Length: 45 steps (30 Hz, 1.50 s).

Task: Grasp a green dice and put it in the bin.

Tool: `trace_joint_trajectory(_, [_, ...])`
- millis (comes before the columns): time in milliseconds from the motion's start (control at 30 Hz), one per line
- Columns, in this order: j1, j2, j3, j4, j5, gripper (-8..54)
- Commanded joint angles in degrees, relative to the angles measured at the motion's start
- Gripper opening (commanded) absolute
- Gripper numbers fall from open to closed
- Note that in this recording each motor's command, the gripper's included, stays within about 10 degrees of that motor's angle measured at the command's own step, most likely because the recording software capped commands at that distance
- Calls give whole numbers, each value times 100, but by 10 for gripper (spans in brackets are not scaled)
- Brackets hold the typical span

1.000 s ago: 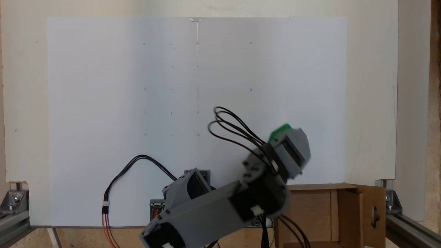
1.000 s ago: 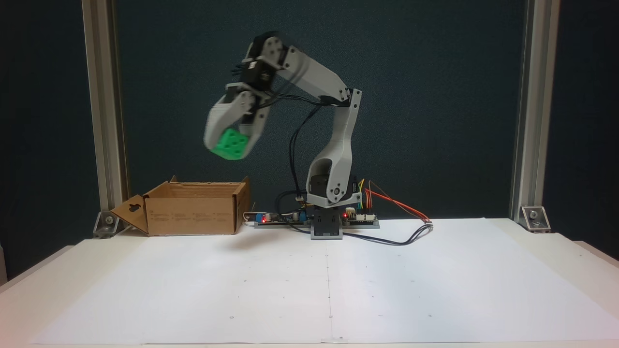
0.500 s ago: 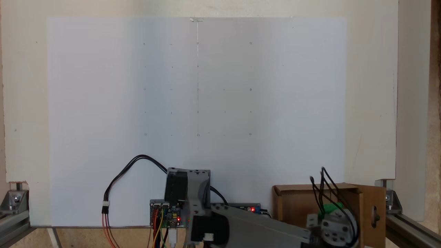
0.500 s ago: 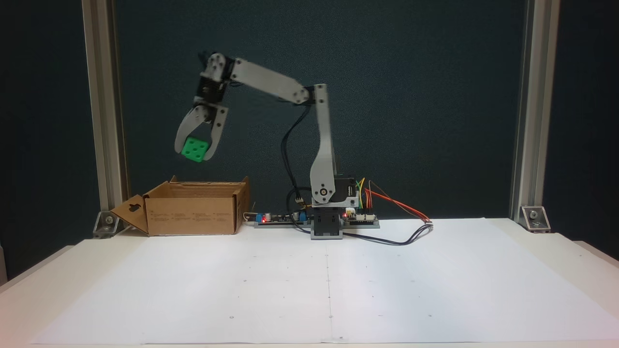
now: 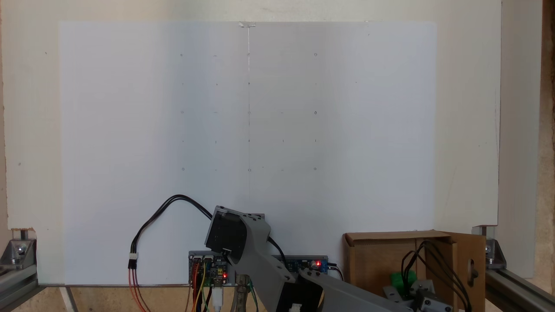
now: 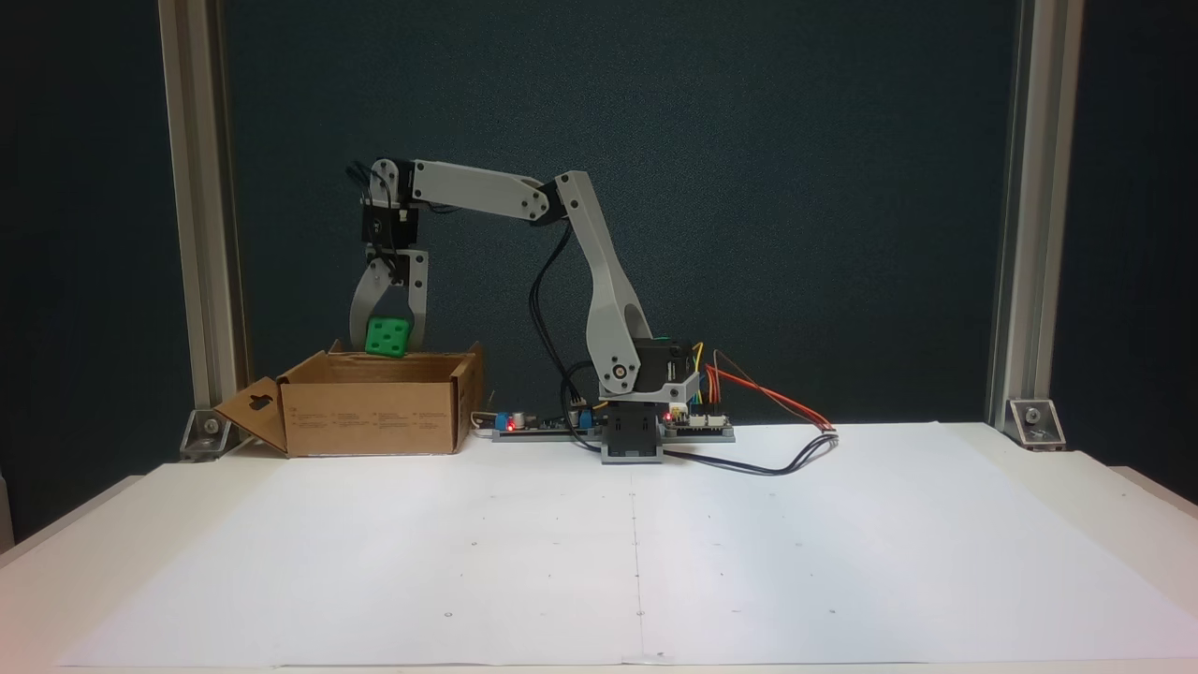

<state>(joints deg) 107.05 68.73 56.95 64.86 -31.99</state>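
Nearest the front-facing fixed camera lies the white paper sheet on the counter, bare apart from faint grid marks. Behind it, at the sheet's far edge, stands the arm base with its controller boards and cables. From the base the arm reaches toward 9 o'clock, where the bin rests on the counter, one flap with an oval cutout folded outward.

The gripper hangs jaws-down above the bin's open top, clenched on the green dice, which sits between the jaw tips just above the rim, not yet inside. In the fixed view from above, the green dice appears over the bin interior at about 5 o'clock in that frame.

Step in hand: the carry looks complete and the release is pending. The next move probably calls for parting the jaws, perhaps after a slight lowering, so the dice drops within the walls.

Hard to make out: the bin floor is hidden by its near wall in the front view; from above, wrist, cables and the frame's lower edge cut off the jaws and most of the dice.
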Motion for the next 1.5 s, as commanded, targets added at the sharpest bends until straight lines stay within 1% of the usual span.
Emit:
trace_joint_trajectory(0, [26, 9, -325, 105, -483, 115])
trace_joint_trajectory(333, [26, -132, -316, 105, -483, 115])
trace_joint_trajectory(367, [26, -141, -316, 105, -483, 160])
trace_joint_trajectory(433, [26, -185, -316, 88, -483, 320])
trace_joint_trajectory(467, [26, -229, -316, 79, -475, 339])
trace_joint_trajectory(533, [26, -255, -316, 70, -475, 420])
trace_joint_trajectory(567, [26, -255, -316, 53, -475, 441])
trace_joint_trajectory(733, [-44, -185, -325, -211, -396, 441])
trace_joint_trajectory(800, [-369, 141, -325, -202, -26, 439])
trace_joint_trajectory(933, [-1327, 1202, -334, -211, 1149, 430])
trace_joint_trajectory(1000, [-1951, 1782, -334, -246, 1536, 430])
trace_joint_trajectory(1100, [-3171, 2408, -325, -229, 2230, 430])
trace_joint_trajectory(1233, [-4823, 3103, -316, -246, 3188, 432])
trace_joint_trajectory(1333, [-6054, 3384, -308, -334, 3902, 433])
trace_joint_trajectory(1467, [-7741, 3683, -9, -352, 3964, 444])
